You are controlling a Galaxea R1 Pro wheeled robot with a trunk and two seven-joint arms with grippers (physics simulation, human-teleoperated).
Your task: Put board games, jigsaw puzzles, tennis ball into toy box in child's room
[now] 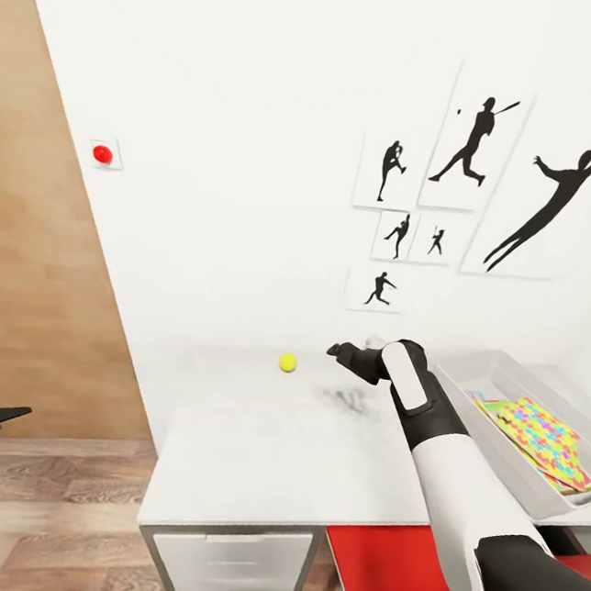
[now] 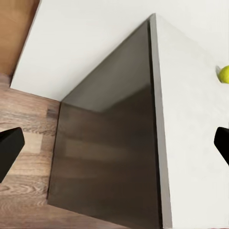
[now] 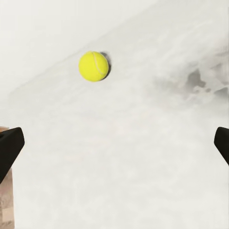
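tennis ball: on table, near wall
right gripper: jaws spread, empty, just beside ball
left gripper: jaws spread, empty
toy box: holds jigsaw puzzles

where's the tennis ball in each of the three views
Head view: tennis ball lies near the back of the table, just ahead of the right gripper.
Left wrist view: the ball is cut by the picture's edge, on the pale tabletop.
Right wrist view: it sits ahead of the open fingers, apart from them.
Shared landmark: the pale grey tabletop.
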